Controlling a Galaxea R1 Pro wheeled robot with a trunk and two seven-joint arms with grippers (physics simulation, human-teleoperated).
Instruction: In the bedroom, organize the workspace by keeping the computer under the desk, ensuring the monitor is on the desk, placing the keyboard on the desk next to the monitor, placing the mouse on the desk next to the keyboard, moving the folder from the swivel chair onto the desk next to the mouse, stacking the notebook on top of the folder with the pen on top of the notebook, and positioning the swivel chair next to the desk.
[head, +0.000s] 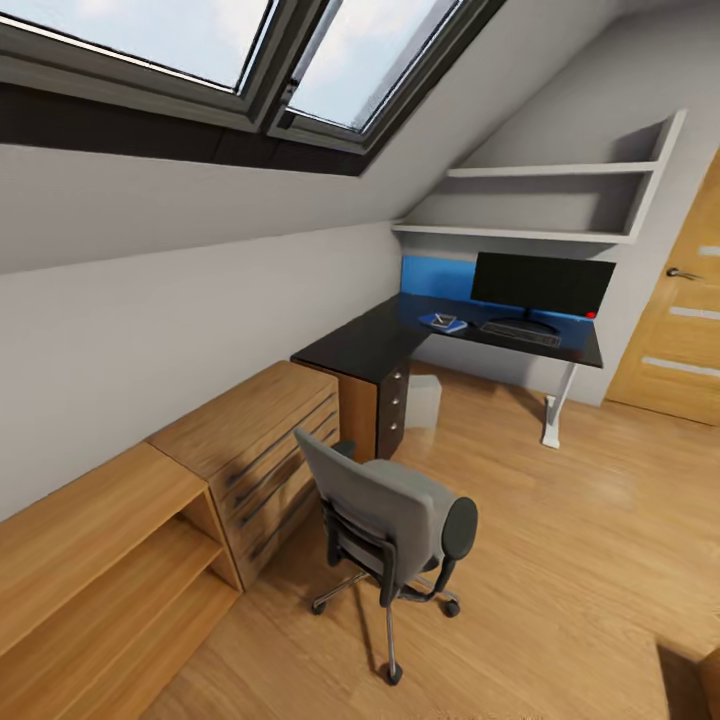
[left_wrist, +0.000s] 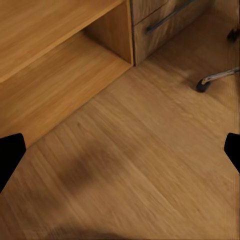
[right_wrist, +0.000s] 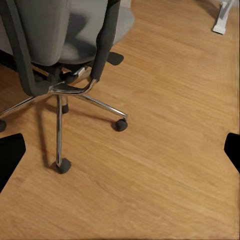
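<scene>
Nearby, the left gripper (left_wrist: 120, 150) and the right gripper (right_wrist: 120, 150) each hang released over the light wood floor (head: 560, 560), dark fingertips spread wide apart. The swivel chair (head: 392, 520) stands on that floor beside the low light-wood cabinets (head: 200, 460), well apart from the desk (head: 370, 340). Farther off, the computer (head: 422, 400) sits under the desk, while toward its back edge stand the monitor (head: 541, 284), the keyboard (head: 520, 332) before it, and the folder (head: 442, 322) beside the keyboard.
</scene>
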